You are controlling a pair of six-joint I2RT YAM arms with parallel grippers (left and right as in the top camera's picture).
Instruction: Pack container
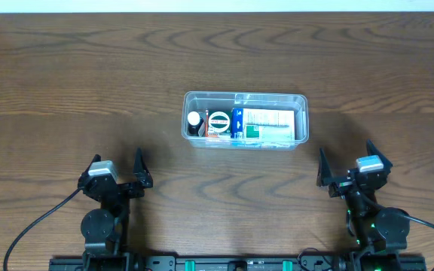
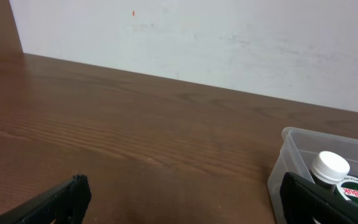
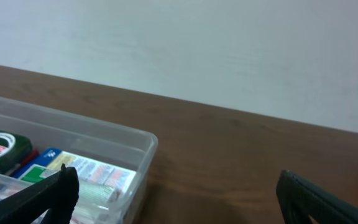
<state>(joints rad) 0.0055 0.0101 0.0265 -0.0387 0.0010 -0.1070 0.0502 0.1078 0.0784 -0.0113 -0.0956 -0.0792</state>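
Container [image 1: 247, 95] mid-table, well ahead of both jaws, between them sideways; left jaws spread wide, empty; right jaws likewise

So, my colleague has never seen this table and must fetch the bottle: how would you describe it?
On the wooden table, a clear container sits in the middle. The bottle is at its left end, beside a green Zam-Buk box. It alone is dark with a round white cap.
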